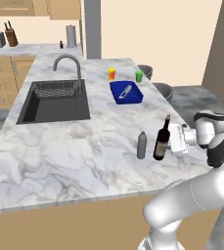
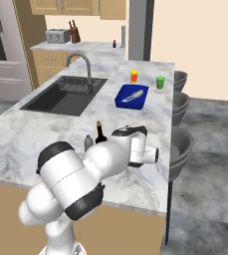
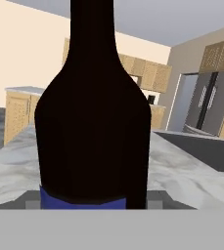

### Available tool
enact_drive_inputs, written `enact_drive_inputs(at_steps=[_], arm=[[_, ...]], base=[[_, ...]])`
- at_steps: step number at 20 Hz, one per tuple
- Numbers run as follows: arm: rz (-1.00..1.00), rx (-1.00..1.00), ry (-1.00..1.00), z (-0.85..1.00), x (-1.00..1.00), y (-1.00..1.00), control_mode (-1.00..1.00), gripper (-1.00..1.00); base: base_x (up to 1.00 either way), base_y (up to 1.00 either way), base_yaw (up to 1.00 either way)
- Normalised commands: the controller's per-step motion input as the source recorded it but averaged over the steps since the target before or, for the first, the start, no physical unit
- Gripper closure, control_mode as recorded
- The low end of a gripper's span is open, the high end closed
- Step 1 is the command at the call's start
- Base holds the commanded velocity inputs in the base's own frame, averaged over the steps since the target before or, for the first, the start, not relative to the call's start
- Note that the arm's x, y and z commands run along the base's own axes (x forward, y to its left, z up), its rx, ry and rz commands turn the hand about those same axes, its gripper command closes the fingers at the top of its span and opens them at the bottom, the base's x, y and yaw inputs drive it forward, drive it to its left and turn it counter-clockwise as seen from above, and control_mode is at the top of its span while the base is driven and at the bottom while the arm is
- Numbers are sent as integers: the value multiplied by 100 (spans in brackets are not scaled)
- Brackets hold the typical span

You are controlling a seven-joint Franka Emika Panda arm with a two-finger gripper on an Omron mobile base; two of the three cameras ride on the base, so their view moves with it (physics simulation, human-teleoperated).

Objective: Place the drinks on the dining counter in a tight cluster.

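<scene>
The tall dark wine bottle [image 1: 161, 140] stands upright near the right front edge of the dining counter [image 1: 59, 151], and my gripper [image 1: 167, 141] is shut on its body from the right. Up close in the hand view, the wine bottle [image 3: 94, 122] stands dark between the two fingertips of my gripper [image 3: 94, 197]. A small grey bottle [image 1: 142, 145] stands just left of it, a narrow gap apart. In the right base view my arm covers most of the wine bottle [image 2: 100, 133] and grey bottle [image 2: 88, 142]. A tiny dark bottle [image 1: 61, 44] stands on the far back counter.
A black sink [image 1: 55, 102] with a curved faucet [image 1: 70, 62] takes the counter's left half. Behind the bottles lie a blue tray [image 1: 125, 93], a yellow cup [image 1: 112, 73] and a green cup [image 1: 139, 75]. Stools [image 2: 181, 149] line the right edge.
</scene>
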Motion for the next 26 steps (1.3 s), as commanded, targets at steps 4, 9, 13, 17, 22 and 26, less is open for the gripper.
enact_drive_inputs(at_steps=[4, 9, 13, 17, 22, 26], arm=[[-1, 0, 0, -4, 28, 5, -100, 100], [-2, 0, 0, -24, 28, 0, -100, 100], [0, 0, 0, -10, 0, 0, -100, 100], [0, 0, -1, -8, 6, 0, -100, 100], [0, 0, 0, -3, 1, 0, -100, 100], [0, 0, 0, 0, 0, 0, -100, 100]], base=[[0, 0, 0], [0, 0, 0], [0, 0, 0], [0, 0, 0], [0, 0, 0], [0, 0, 0]])
